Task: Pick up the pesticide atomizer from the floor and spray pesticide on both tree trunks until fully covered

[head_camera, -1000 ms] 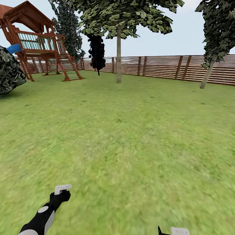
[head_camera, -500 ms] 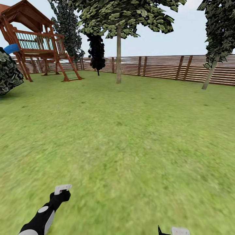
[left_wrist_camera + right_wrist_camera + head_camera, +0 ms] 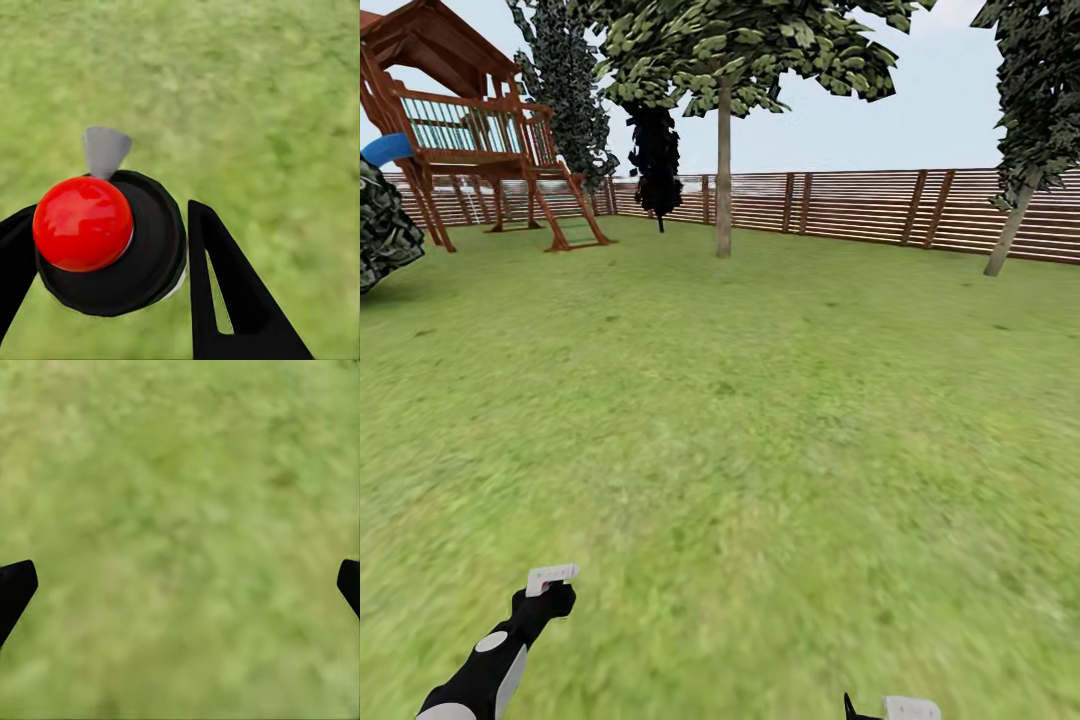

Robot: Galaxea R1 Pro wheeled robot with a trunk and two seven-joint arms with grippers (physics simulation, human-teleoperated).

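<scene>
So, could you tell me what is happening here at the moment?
A robot stands on the lawn of a fenced garden. Its left tool is closed on a spray bottle, and its right tool is open and empty. The two trees stand well ahead by the fence, out of spraying range.

Atomizer (image 3: 112,244): dark round body seen end-on, red ball-like part on it, pale grey tab sticking out. It sits between the left fingers (image 3: 251,322), off the lawn (image 3: 760,430).

Near tree (image 3: 724,170) at 12 o'clock: thin grey-brown trunk, upright, leafy crown, rooted close to the far lawn edge.

Second tree (image 3: 1010,230) at 2 o'clock: trunk leaning, dark crown, same far edge. The two stand well apart.

Lawn: blurry green grass.
</scene>
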